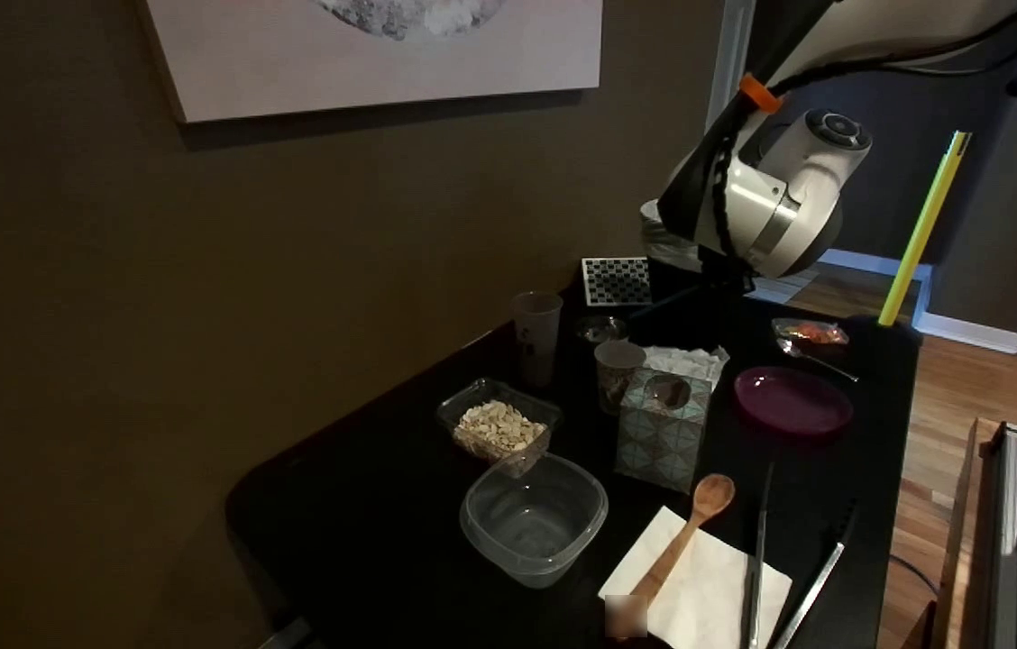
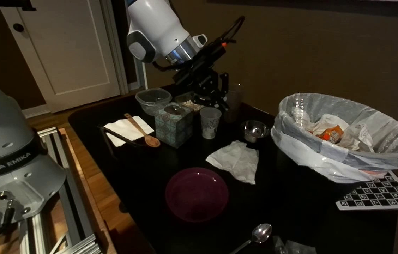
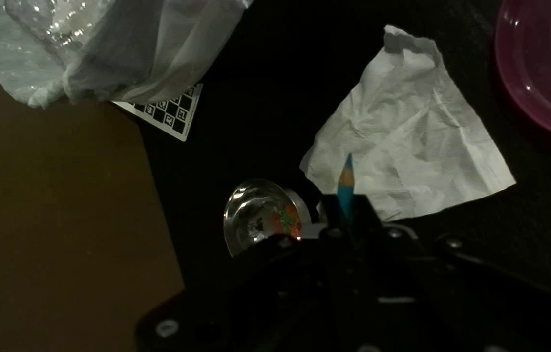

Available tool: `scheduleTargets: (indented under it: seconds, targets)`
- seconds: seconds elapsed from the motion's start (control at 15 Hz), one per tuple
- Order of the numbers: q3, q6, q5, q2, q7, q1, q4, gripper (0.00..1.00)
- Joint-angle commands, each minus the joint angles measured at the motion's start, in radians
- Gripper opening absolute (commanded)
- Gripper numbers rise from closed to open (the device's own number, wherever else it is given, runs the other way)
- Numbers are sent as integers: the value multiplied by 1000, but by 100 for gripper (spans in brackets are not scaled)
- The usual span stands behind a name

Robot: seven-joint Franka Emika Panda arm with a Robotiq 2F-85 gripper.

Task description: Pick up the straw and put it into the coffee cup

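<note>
Looks like the end effector (image 3: 349,208) has a blue pencil (image 3: 346,188) pinched, pointing up the wrist view, cup (image 2: 210,122) just below it in an exterior view.

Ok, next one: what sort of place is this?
Likely a room in a home, perhaps an office: there's a white panelled door, a brown wooden floor and a pale pink rectangular wall picture.

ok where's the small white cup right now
In an exterior view the small white cup stands upright near the picture's centre, the tissue box close on its left and the steel bowl farther right.
</note>
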Motion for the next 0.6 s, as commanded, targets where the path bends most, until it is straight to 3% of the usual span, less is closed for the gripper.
scheduleTargets:
  seconds: [0.0, 0.4, 0.53]
  targets:
    - [7, 62, 10, 21, -122, 40, -28, 2]
    - [5, 147, 43, 64, -319, 110, -38, 2]
    - [-27, 200, -62, 99, -230, 156, -82, 2]
